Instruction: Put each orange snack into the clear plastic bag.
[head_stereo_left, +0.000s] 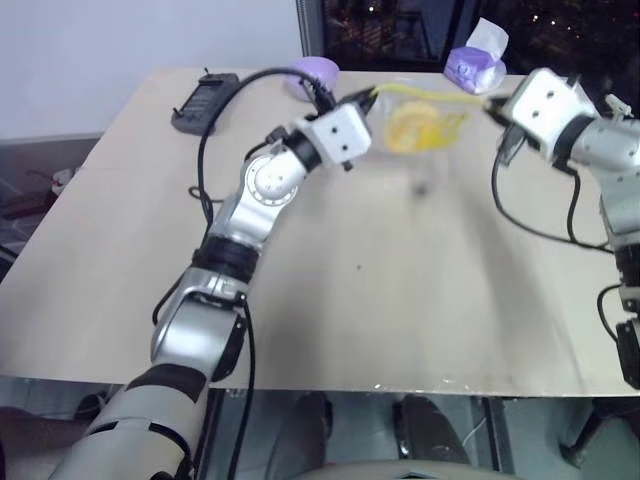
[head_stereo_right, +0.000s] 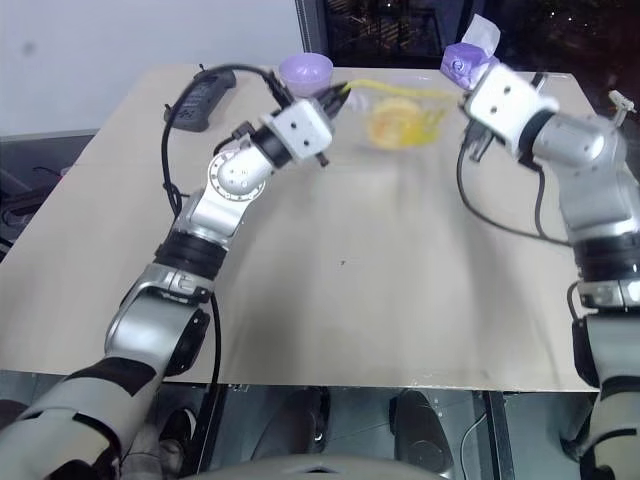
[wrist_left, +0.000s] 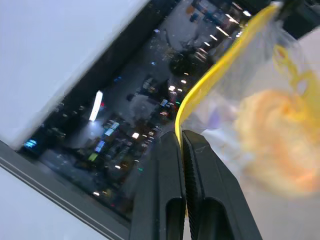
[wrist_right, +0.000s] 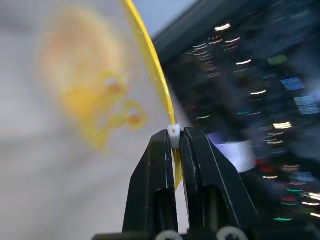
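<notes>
The clear plastic bag (head_stereo_left: 432, 118) hangs stretched between my two grippers above the far part of the table (head_stereo_left: 400, 280). Inside it sits the orange snack (head_stereo_left: 408, 126), a round orange-yellow bun, seen through the film as the snack (wrist_left: 272, 145) in the left wrist view and the snack (wrist_right: 80, 75) in the right wrist view. My left gripper (wrist_left: 181, 135) is shut on the bag's yellow seal strip (wrist_left: 215, 75) at its left end. At the other end, my right gripper (wrist_right: 173, 132) is shut on the same strip (wrist_right: 150, 65). Both grippers (head_stereo_right: 340, 92) (head_stereo_right: 462, 100) are level with each other.
A purple bowl (head_stereo_left: 318, 70) stands at the table's far edge behind the left gripper. A black device (head_stereo_left: 203, 100) lies at the far left. A purple tissue pack (head_stereo_left: 478, 62) sits at the far right. Dark windows lie beyond.
</notes>
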